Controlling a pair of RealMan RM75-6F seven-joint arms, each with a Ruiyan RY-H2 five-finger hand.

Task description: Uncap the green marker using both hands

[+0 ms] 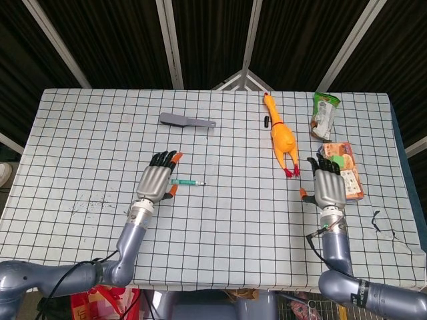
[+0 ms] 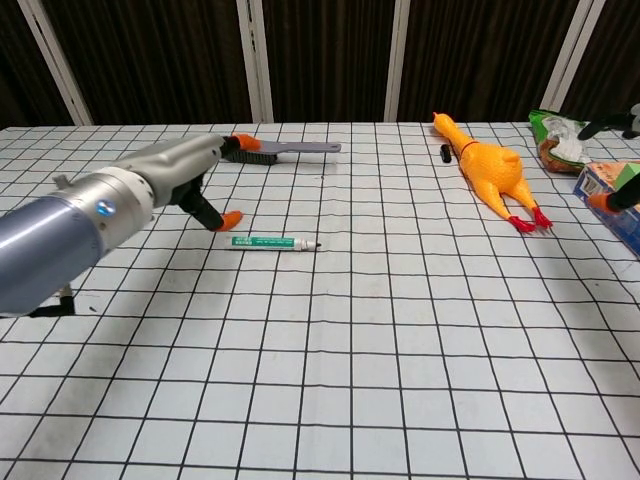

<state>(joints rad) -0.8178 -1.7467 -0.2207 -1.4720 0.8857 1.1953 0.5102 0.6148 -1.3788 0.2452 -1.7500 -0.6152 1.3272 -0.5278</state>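
The green marker (image 1: 187,182) (image 2: 273,242) lies flat on the checked table, its dark tip pointing right with no cap on it. My left hand (image 1: 155,178) (image 2: 190,175) hovers just left of the marker's butt end, fingers spread, holding nothing; its orange-tipped thumb is close to the marker but apart from it. My right hand (image 1: 327,181) is far to the right, beside the orange box, fingers extended and empty; in the chest view only its fingertips (image 2: 603,201) show at the right edge. A small black cap-like piece (image 1: 265,121) (image 2: 445,153) lies by the chicken's neck.
A rubber chicken (image 1: 281,135) (image 2: 492,170) lies between the marker and my right hand. A grey brush (image 1: 185,121) (image 2: 290,147) sits behind the marker. A green snack bag (image 1: 323,115) and an orange box (image 1: 341,170) are at the right; a black cable (image 1: 380,220) lies near the right edge.
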